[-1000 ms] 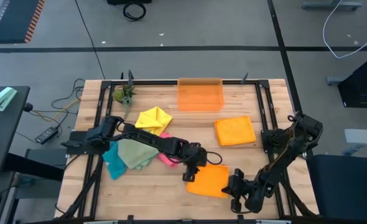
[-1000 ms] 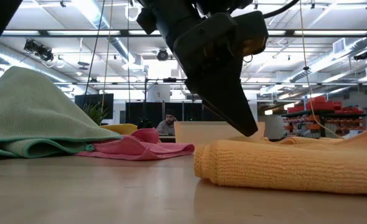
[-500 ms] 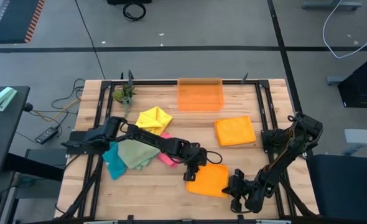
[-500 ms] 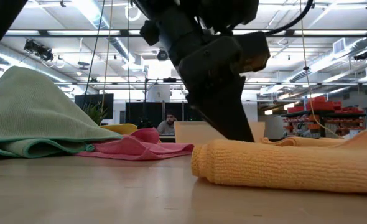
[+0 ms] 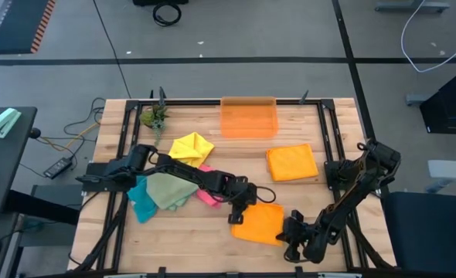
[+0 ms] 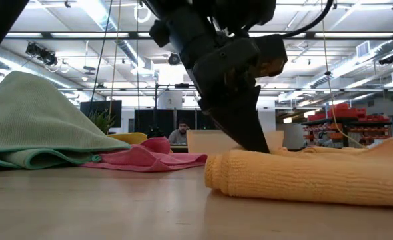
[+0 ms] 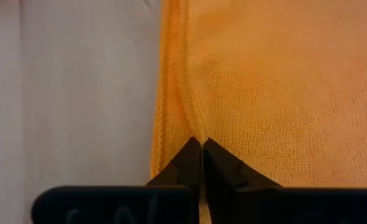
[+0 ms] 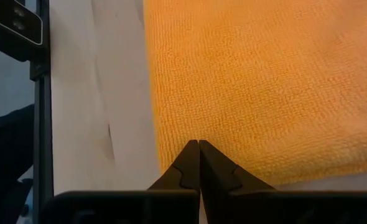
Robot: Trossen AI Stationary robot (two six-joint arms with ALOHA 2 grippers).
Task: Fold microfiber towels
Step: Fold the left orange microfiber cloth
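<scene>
An orange towel (image 5: 260,224) lies flat near the table's near edge, in at least two layers. It also shows in the low view (image 6: 303,177). My left gripper (image 5: 240,215) is shut at the towel's left edge. My right gripper (image 5: 290,235) is shut at its near right corner. A second, folded orange towel (image 5: 292,163) lies at the right. Yellow (image 5: 191,147), pink (image 5: 207,193), sage green (image 5: 168,189) and teal (image 5: 141,199) towels lie heaped at the left. My left gripper pinches the hem of the towel's upper layer (image 7: 196,124) between its two fingertips, at the left edge. The fingers (image 6: 250,137) come slanting down from above. The towel lies on the table, and the hem runs as a raised ridge into the tips. My right gripper has its shut fingertips on the towel just inside its near right corner (image 8: 183,134), coming from the right side. The fingers hide how much cloth lies between them. The towel lies flat on the table there.
A translucent orange bin (image 5: 249,117) stands at the far edge, with a small plant (image 5: 154,117) at the far left. Black frame rails (image 5: 330,139) run along the table's sides. Bare wood (image 5: 185,232) shows near the near left.
My left gripper has come down onto the orange towel's left edge and now rests there. The towel's left end has shifted slightly toward the left.
</scene>
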